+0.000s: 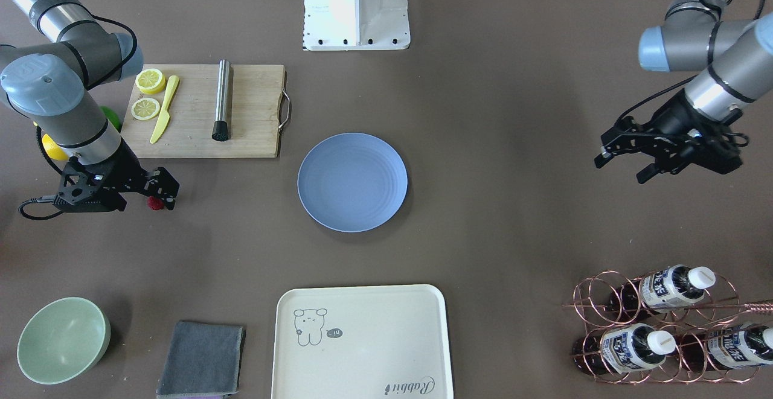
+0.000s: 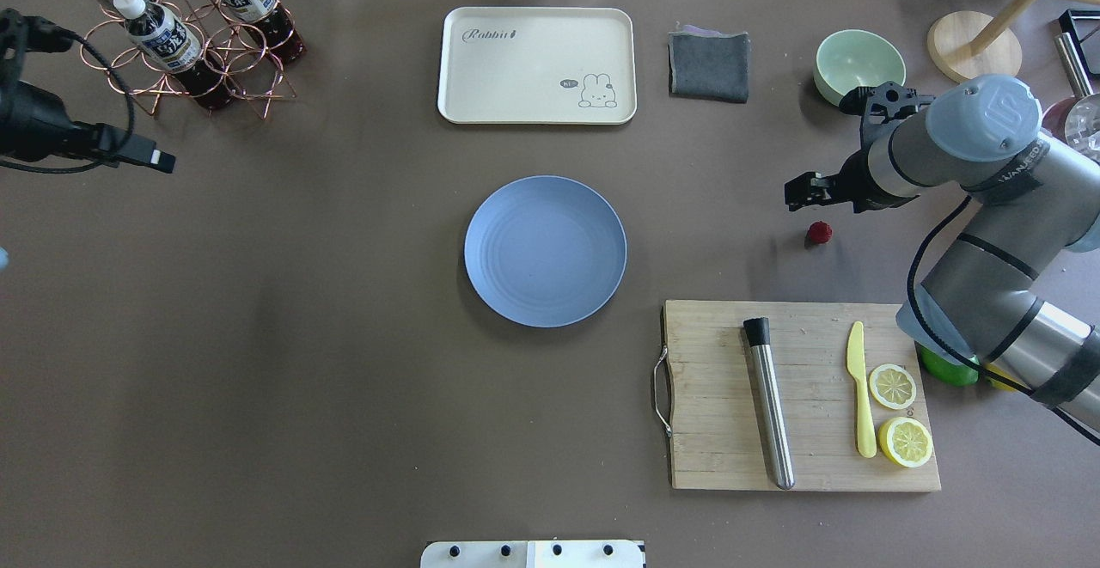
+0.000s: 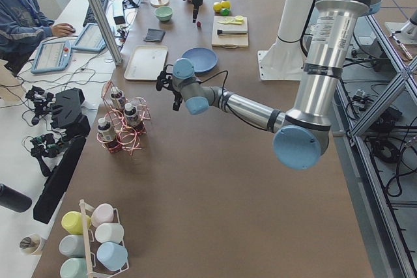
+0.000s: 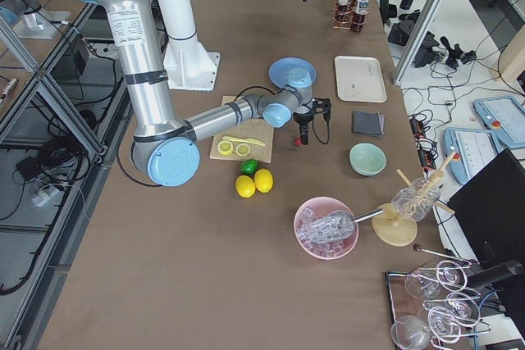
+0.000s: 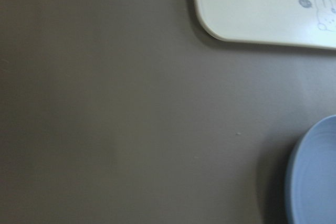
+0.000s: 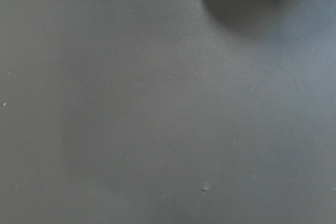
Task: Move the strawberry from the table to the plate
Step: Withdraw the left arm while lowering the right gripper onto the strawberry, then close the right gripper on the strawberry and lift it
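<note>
The strawberry (image 1: 156,203) (image 2: 819,232) is a tiny dark red berry lying on the grey-brown table (image 1: 483,115), to the robot's right of the plate. The light blue plate (image 1: 352,181) (image 2: 545,250) sits empty at the table's middle. My right gripper (image 1: 170,195) hovers close over the strawberry, just beyond it in the overhead view. It looks open with nothing between its fingers. My left gripper (image 1: 622,166) hangs open and empty above bare table, far to the plate's other side. Both wrist views show only table and edges of dishes and cloth.
A wooden cutting board (image 2: 799,396) with lemon halves, a yellow knife and a metal rod lies near the strawberry. A cream tray (image 2: 537,65), grey cloth (image 2: 709,65) and green bowl (image 2: 859,65) line the far edge. A copper bottle rack (image 2: 189,35) stands at the far left.
</note>
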Robot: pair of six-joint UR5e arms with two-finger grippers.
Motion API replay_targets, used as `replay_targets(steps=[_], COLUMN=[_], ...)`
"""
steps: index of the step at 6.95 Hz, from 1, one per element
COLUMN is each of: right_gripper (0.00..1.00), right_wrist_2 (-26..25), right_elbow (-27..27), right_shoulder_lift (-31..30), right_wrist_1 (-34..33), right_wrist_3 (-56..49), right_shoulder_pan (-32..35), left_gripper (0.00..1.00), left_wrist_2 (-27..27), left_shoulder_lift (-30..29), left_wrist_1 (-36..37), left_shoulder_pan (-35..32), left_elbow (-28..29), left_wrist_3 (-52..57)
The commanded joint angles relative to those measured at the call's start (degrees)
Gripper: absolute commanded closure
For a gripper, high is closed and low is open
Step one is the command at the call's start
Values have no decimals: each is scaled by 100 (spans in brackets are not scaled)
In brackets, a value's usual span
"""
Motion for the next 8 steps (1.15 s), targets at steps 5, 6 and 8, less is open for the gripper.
replay_targets(steps=[5, 6, 8], right_gripper=[46, 68, 100], right_wrist_2=[-394, -394, -386], right_elbow=[-78, -113, -105], right_shoulder_lift=[-43, -43, -34], right_wrist_1=[10, 10, 10], right_wrist_3=[244, 244, 252], right_shoulder_pan=[-320, -338, -365], left_gripper=[1, 1, 1], left_wrist_2=[-342, -342, -342], left_shoulder_lift=[265, 265, 265], left_wrist_1=[-27, -27, -18], left_shoulder_pan=[-339, -339, -339], left_elbow=[48, 40, 40], left_wrist_3=[425, 425, 425])
